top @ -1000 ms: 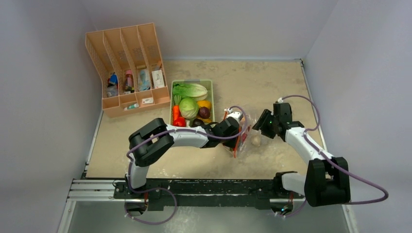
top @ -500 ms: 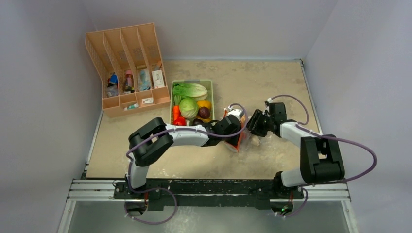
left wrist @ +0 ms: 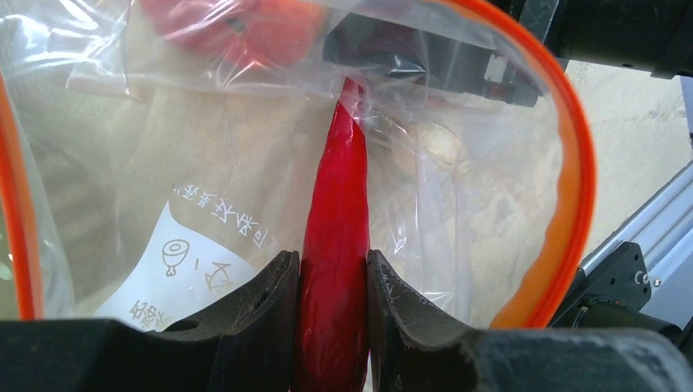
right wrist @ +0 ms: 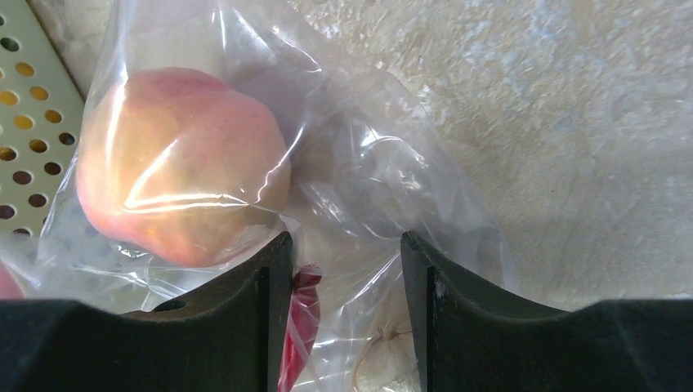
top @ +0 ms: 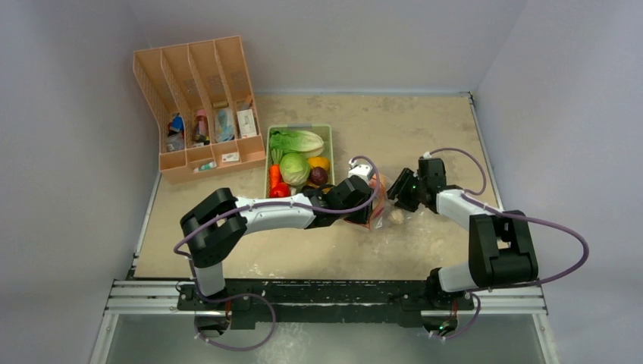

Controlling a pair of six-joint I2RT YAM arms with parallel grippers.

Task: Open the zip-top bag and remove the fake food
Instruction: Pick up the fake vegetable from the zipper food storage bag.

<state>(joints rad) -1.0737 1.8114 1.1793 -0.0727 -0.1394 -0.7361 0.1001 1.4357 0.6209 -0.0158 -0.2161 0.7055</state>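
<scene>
table: sandy beige top (top: 425, 129), walled in on three sides, both arms reaching to the middle of it
rack: one peach-coloured file rack (top: 199, 98) at the far left, four slots, small bits and bottles in the near ends
tray: one pale-green tray (top: 301, 127) just right of the rack. It holds a lettuce (top: 297, 141), a cabbage (top: 294, 168), a yellow pepper (top: 319, 162) and a carrot (top: 274, 176), plus a couple of smaller pieces I can't name
bag: one zip-top bag (top: 381, 205), right beside the tray's near right corner, squeezed between the two grippers, with the orange zip strip gaping in a loop
in the bag: three things, one peach (right wrist: 184, 163), one red chili (left wrist: 335, 204) and one beige piece (right wrist: 388, 376)
left gripper: (left wrist: 331, 265) reaching in through the bag's mouth, fingers clamped tight on the chili
right gripper: (right wrist: 345, 241) jaws about halfway apart over crumpled bag film at the far right side, peach just to its left, gripping nothing that I can see
in the way: the left arm's wrist covers most of the bag from above
writing: white label (left wrist: 176, 273) on the bag with two little food icons and characters I can't read
</scene>
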